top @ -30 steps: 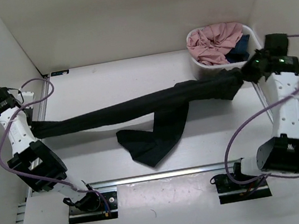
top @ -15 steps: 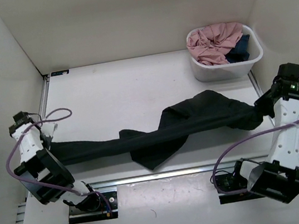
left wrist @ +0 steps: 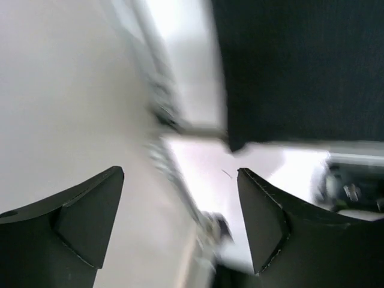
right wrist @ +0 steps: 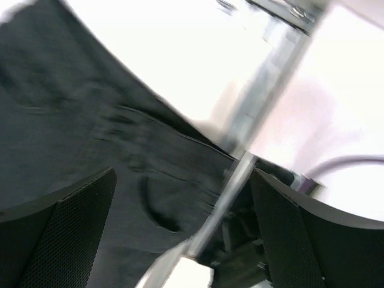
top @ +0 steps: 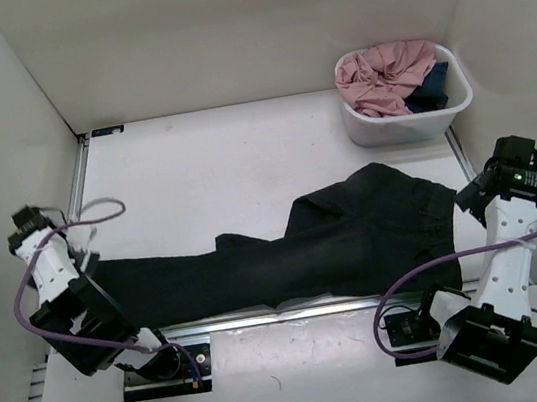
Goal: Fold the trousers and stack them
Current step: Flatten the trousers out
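The black trousers (top: 287, 259) lie spread flat along the table's near edge, legs to the left and waist to the right. My left gripper (top: 67, 259) hovers just off the leg ends. In the left wrist view it (left wrist: 180, 174) is open and empty, with a corner of the trousers (left wrist: 300, 66) ahead of it. My right gripper (top: 466, 200) is at the waist end. In the right wrist view it (right wrist: 183, 174) is open over the trousers (right wrist: 90, 120) and the table's metal rail (right wrist: 240, 162), holding nothing.
A white tub (top: 409, 127) stands at the back right with a pink garment (top: 391, 71) and a small dark blue garment (top: 431, 88) in it. White walls close in the table on three sides. Purple cables loop off both arms.
Both grippers have opened and let go of the trousers. The trousers, earlier stretched between them and drawn toward the near edge, now lie flat. Both arms have drawn back slightly.
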Available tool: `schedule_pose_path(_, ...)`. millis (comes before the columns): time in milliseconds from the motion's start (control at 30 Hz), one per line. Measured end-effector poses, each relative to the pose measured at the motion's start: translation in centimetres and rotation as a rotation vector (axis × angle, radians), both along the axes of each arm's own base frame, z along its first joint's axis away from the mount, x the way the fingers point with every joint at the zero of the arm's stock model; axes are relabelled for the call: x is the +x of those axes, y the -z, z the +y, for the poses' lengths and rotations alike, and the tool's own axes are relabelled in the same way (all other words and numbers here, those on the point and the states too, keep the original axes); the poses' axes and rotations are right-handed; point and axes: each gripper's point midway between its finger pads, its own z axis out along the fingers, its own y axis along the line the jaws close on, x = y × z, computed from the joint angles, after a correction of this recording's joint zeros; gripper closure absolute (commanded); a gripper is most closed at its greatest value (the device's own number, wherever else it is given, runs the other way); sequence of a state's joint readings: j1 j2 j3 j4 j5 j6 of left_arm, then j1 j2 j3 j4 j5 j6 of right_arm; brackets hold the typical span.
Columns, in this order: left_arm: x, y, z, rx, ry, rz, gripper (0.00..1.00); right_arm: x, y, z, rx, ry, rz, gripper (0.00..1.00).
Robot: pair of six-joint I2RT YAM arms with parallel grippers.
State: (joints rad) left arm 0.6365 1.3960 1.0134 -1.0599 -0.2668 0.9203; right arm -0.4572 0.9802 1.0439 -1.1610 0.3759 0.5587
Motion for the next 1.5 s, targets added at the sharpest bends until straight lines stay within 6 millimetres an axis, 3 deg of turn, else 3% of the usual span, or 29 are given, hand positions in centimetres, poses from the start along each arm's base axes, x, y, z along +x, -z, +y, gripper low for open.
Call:
schedule_pose_path(33, 1.3, -1.2, 0.2, 0.002, 0.016, -0.045, 0.13, 0.8, -0.6, 0.0, 0.001, -0.016, -0.033, 0.08)
schedule_pose_path(100, 6.0, -5.2, 0.6, 0.022, 0.085, -0.219, 0.09, 3.0, -1.1, 0.5, 0.040, -0.078, -0.099, 0.10)
schedule_pose_path(167, 11.5, -9.9, -1.4, 0.001, 0.205, -0.401, 0.09, 5.1, -0.8, 1.6, 0.088, -0.157, -0.132, 0.10)
schedule_pose_path(233, 16.4, -13.0, -6.1, -0.085, 0.348, -0.537, 0.12, 6.9, 0.0, 3.1, 0.126, -0.247, -0.126, 0.07)
schedule_pose_path(300, 19.6, -13.6, -11.9, -0.208, 0.478, -0.587, 0.15, 8.3, 0.6, 4.4, 0.156, -0.314, -0.120, 0.06)
schedule_pose_path(400, 21.3, -9.4, -21.5, -0.394, 0.632, -0.484, 0.18, 9.4, 1.5, 5.1, 0.197, -0.343, -0.114, 0.08)
schedule_pose_path(500, 19.9, -2.9, -29.9, -0.496, 0.750, -0.271, 0.18, 9.9, 2.9, 5.2, 0.228, -0.353, -0.075, 0.08)
schedule_pose_path(600, 17.7, 1.9, -35.2, -0.513, 0.826, -0.112, 0.18, 9.6, 5.1, 5.4, 0.259, -0.353, -0.015, 0.08)
schedule_pose_path(633, 17.2, 2.9, -36.0, -0.512, 0.832, -0.080, 0.18, 9.3, 5.8, 5.6, 0.268, -0.356, 0.005, 0.08)
schedule_pose_path(700, 16.3, 5.0, -36.5, -0.491, 0.820, -0.018, 0.19, 8.5, 7.0, 6.0, 0.287, -0.356, 0.033, 0.08)
schedule_pose_path(800, 16.2, 6.6, -35.8, -0.444, 0.780, 0.009, 0.19, 7.6, 8.2, 6.5, 0.312, -0.351, 0.057, 0.08)
schedule_pose_path(1067, 16.2, 9.0, -34.7, -0.369, 0.740, 0.037, 0.24, 7.1, 10.0, 7.5, 0.346, -0.350, 0.057, 0.08)
schedule_pose_path(1133, 15.9, 9.1, -34.9, -0.368, 0.748, 0.040, 0.33, 7.0, 10.2, 7.7, 0.347, -0.347, 0.059, 0.08)
schedule_pose_path(1200, 15.4, 9.3, -35.1, -0.360, 0.751, 0.049, 0.73, 7.0, 10.4, 7.7, 0.337, -0.343, 0.060, 0.09)
schedule_pose_path(1233, 15.0, 9.3, -35.2, -0.362, 0.752, 0.061, 0.86, 7.0, 10.5, 7.6, 0.333, -0.338, 0.062, 0.10)
schedule_pose_path(1367, 14.2, 9.3, -35.5, -0.368, 0.759, 0.084, 0.86, 6.8, 11.7, 7.4, 0.327, -0.301, 0.089, 0.15)
schedule_pose_path(1500, 14.9, 8.8, -34.9, -0.329, 0.729, 0.064, 0.86, 5.6, 14.1, 7.7, 0.363, -0.267, 0.159, 0.15)
